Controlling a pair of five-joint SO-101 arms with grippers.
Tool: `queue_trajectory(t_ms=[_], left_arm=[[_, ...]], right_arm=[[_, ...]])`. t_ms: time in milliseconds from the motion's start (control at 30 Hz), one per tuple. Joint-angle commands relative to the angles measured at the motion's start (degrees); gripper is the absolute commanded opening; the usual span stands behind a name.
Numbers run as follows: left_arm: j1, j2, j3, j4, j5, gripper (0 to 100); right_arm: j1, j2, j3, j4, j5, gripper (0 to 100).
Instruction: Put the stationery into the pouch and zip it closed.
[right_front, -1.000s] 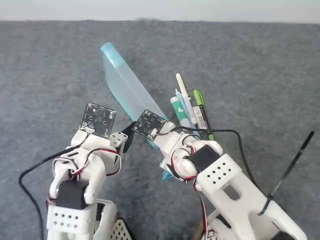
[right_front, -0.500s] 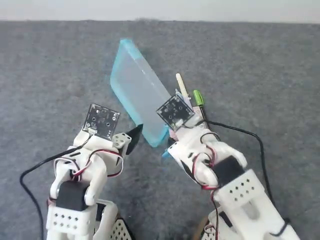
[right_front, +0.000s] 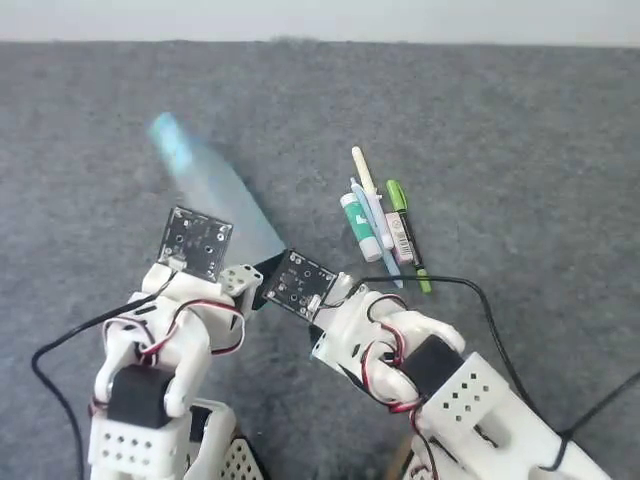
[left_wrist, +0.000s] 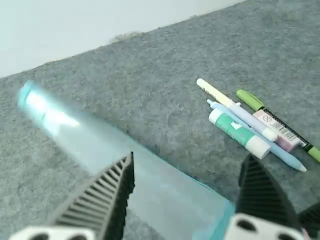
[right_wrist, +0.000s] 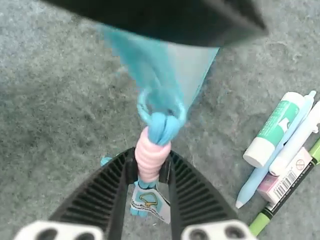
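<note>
Between the arms, the right end effector (right_wrist: 148, 162) is clamped on the pull (right_wrist: 150, 147) of the pouch (right_front: 215, 195); the left end effector (left_wrist: 187, 167) gapes over the blurred, perhaps lifted, pouch. Pens (right_front: 385, 225) lie nearby on the surface (right_front: 520, 130).

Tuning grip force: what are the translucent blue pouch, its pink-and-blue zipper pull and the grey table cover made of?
Translucent blue pouch: likely soft clear plastic, glossy; grey shows through.
Pink-and-blue zipper pull: rubber or cord, matte, unclear which; held in the right gripper.
Grey table cover: felt or short-pile carpet, fuzzy.
</note>
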Motion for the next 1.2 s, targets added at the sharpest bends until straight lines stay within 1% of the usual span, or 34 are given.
queue_trajectory(t_ms=[0,100,200,300,400,533,700,800,867,1033,1167], left_arm=[[0.5,-4.8,-3.1,3.0,0.5,32],[-0.1,-9.8,-2.7,5.6,-3.2,32],[-2.3,-12.5,0.4,6.0,-6.1,32],[-2.6,-10.7,2.9,5.0,-6.5,32],[-2.3,-6.5,2.8,4.3,-6.5,32],[-1.7,-2.3,2.3,2.8,-5.9,32],[2.1,-3.2,2.2,3.2,-4.0,32],[2.2,-4.6,2.2,3.2,-3.6,32],[2.2,-5.6,2.2,2.9,-1.2,32],[2.2,-8.7,2.0,3.0,0.1,32],[2.3,-10.4,2.1,3.1,0.1,32]], right_arm=[[-0.6,-1.9,-0.8,-1.4,-0.7,0.7],[-0.4,-1.9,-0.9,-1.4,-1.0,0.7],[2.6,-1.9,-1.1,-1.4,-2.0,0.7],[6.0,-1.8,-2.3,-1.1,-2.6,0.6],[8.0,-1.7,-4.6,0.0,-2.5,0.6],[10.0,0.7,-11.2,3.6,-2.2,0.6],[10.1,8.4,-20.6,6.0,-2.2,0.6],[10.1,13.1,-25.9,8.7,-2.2,0.6],[10.0,15.7,-28.7,10.0,-2.4,0.6],[9.8,20.3,-33.9,10.3,-2.3,0.6],[6.8,23.2,-38.2,13.1,-2.2,0.6]])
